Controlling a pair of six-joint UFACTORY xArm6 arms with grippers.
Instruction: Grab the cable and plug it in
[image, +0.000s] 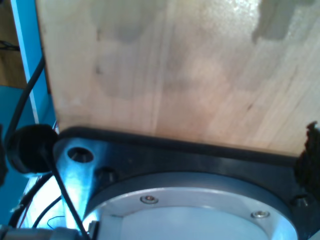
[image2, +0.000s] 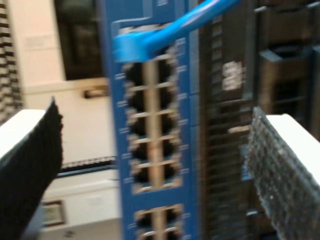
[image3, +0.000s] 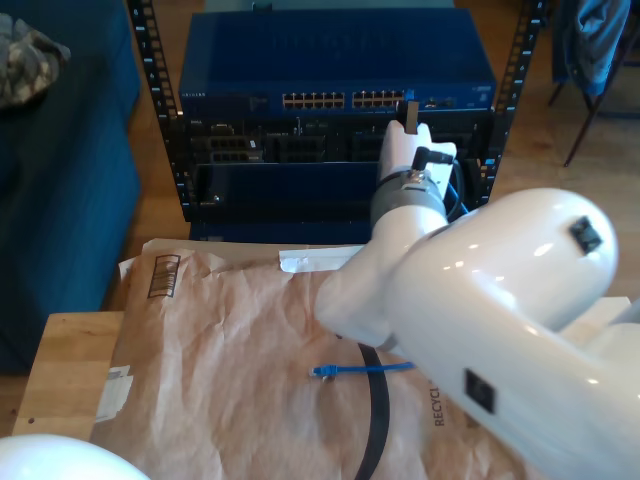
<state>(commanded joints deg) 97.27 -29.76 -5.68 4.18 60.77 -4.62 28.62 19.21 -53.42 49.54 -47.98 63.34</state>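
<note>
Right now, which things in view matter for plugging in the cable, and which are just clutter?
Job: cable, blue switch, my second gripper.
Lying about: brown paper, camouflage cloth.

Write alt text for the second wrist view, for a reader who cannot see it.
A blue cable with its blue plug sits at the top port of a blue network switch lined with paired rows of empty ports; whether the plug is fully seated cannot be told. The textured pads of my second gripper stand wide apart at both edges, holding nothing. The picture is somewhat blurred.
</note>
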